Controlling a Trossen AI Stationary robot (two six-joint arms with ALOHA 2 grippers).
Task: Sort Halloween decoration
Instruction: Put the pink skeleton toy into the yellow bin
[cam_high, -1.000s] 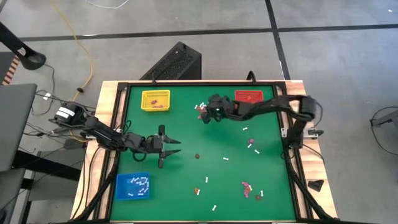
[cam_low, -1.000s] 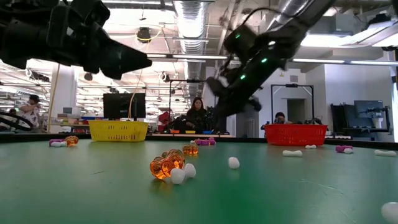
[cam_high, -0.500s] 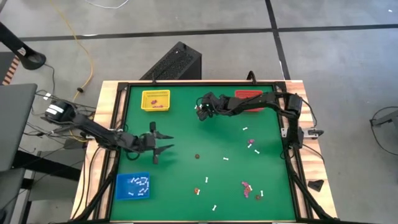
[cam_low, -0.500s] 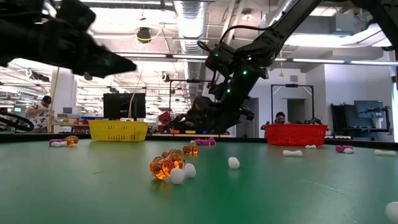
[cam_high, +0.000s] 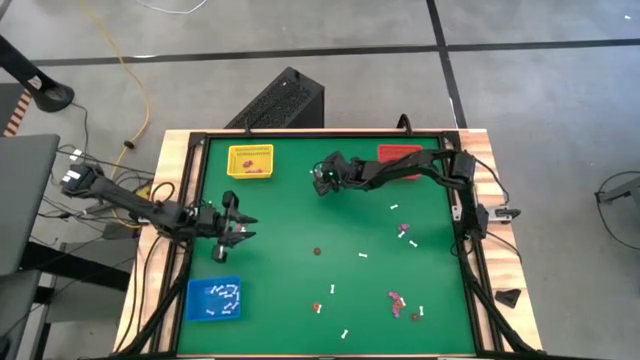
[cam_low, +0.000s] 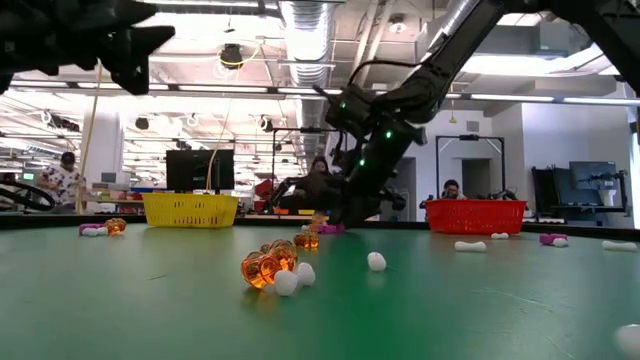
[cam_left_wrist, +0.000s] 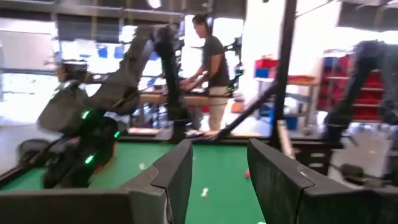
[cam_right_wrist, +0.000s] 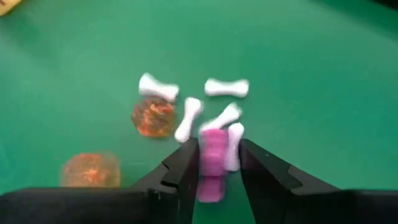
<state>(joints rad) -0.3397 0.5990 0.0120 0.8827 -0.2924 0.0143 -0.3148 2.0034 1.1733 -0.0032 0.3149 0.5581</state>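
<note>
Purple trinket (cam_right_wrist: 213, 163), one, between the right gripper's (cam_right_wrist: 215, 167) fingers, whether clamped unclear; white bones (cam_right_wrist: 227, 88), five, and orange pieces (cam_right_wrist: 153, 116), two, just ahead on green table (cam_right_wrist: 323, 74); left gripper (cam_high: 232, 226) apart, fingers parted, empty; purple piece's lower end blurred.

Place: large open robotics lab.
Evidence: exposed ceiling ducts (cam_low: 300, 25), people at workbenches (cam_low: 318, 185), a monitor (cam_low: 200, 170), storage shelves (cam_left_wrist: 311, 93).

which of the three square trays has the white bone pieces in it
The blue square tray by the left gripper; white bone-shaped trinkets lie inside it, unlike the yellow tray and red tray.
</note>
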